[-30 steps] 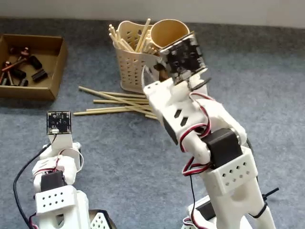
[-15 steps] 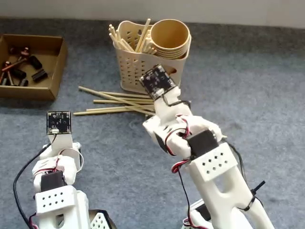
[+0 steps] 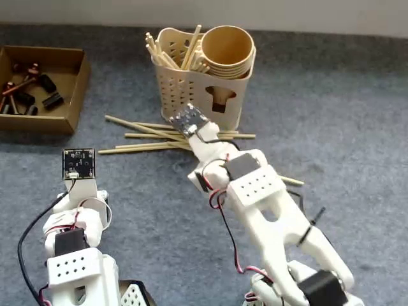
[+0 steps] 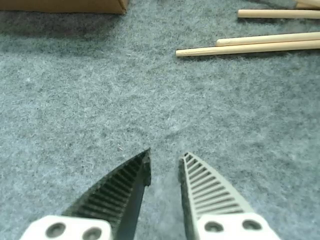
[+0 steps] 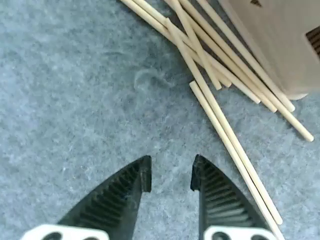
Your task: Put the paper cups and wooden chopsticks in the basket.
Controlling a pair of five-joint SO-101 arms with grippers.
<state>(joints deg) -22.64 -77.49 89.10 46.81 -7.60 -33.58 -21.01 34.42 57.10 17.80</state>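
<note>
- Grey carpet [image 3: 357, 127] covers the work surface under both arms.
- Right gripper [image 5: 170, 175]: I read its two black fingers [image 5: 125, 195] as parted by a narrow gap. Bare carpet shows between the tips, and they hold nothing.
- One of the loose chopsticks [image 5: 235, 155] runs just beside one finger of the right gripper. I cannot confirm contact.
- Left gripper [image 4: 165, 167]: one dark finger and one light-grey finger [image 4: 205, 187], also parted by a narrow gap. Nothing lies between them. The tips sit over bare carpet, well apart from the nearest sticks.
- Right arm [image 3: 255, 188]: stretched forward, with its wrist over the loose chopsticks in front of the basket [image 3: 185, 95].
- Left arm [image 3: 76, 217]: folded low at the near side of the carpet.
- Basket: one, cream slotted plastic, upright at the far side.
- Paper cups [image 3: 229, 48]: one nested stack, standing inside the basket. I count at least three rims; the exact number is not readable.
- Chopstick bundle [image 3: 167, 54]: stands inside the basket beside the cups, leaning outward. The sticks overlap too much to count.
- Loose chopsticks on the carpet:
  - The right wrist view shows at least six, crossing in a fan at the basket's foot.
  - The left wrist view shows at least four lengths.
  - The high view shows a further stick end [image 3: 290, 182] on the other side of the right arm.
- Cardboard box [image 3: 38, 122]: one, well apart from the basket, holding small dark parts [image 3: 29, 89].
</note>
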